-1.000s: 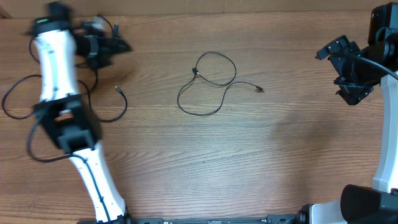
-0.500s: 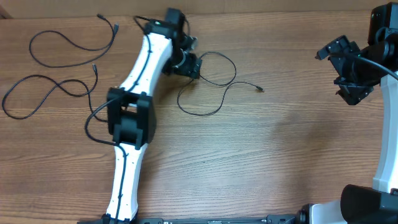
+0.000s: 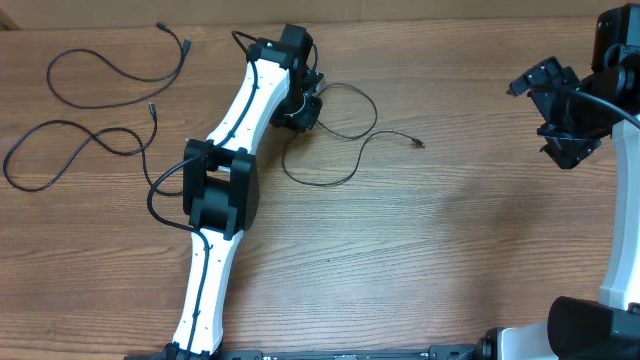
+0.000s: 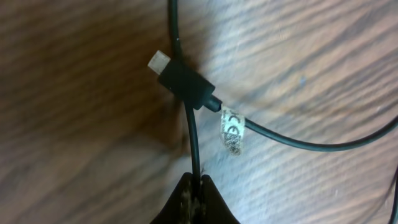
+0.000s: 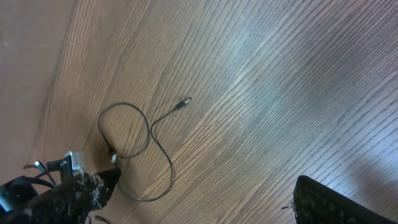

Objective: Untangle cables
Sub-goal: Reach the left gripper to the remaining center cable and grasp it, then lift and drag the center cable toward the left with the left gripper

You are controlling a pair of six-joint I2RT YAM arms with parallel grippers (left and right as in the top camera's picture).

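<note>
Three thin black cables lie on the wooden table. The middle cable [image 3: 345,135] forms a loop with a tail ending in a small plug [image 3: 418,143]. My left gripper [image 3: 303,110] is down on the left side of that loop. In the left wrist view the left gripper [image 4: 196,184] is shut on a strand of this cable [image 4: 193,140], just below its black plug [image 4: 185,82] and white label [image 4: 231,132]. Two other cables [image 3: 112,62] [image 3: 70,150] lie spread apart at the far left. My right gripper [image 3: 548,118] hovers open at the right edge, holding nothing.
The left arm [image 3: 215,190] stretches diagonally from the front edge to the middle cable, with its own thicker wire looping beside the elbow. In the right wrist view, one right finger [image 5: 336,200] shows at the bottom, far from the cable loop [image 5: 127,130].
The left arm swung from the far left of the table over to the middle cable and shut its jaws on a strand. The cable's lower loop shifted slightly left. The right arm stayed still.
</note>
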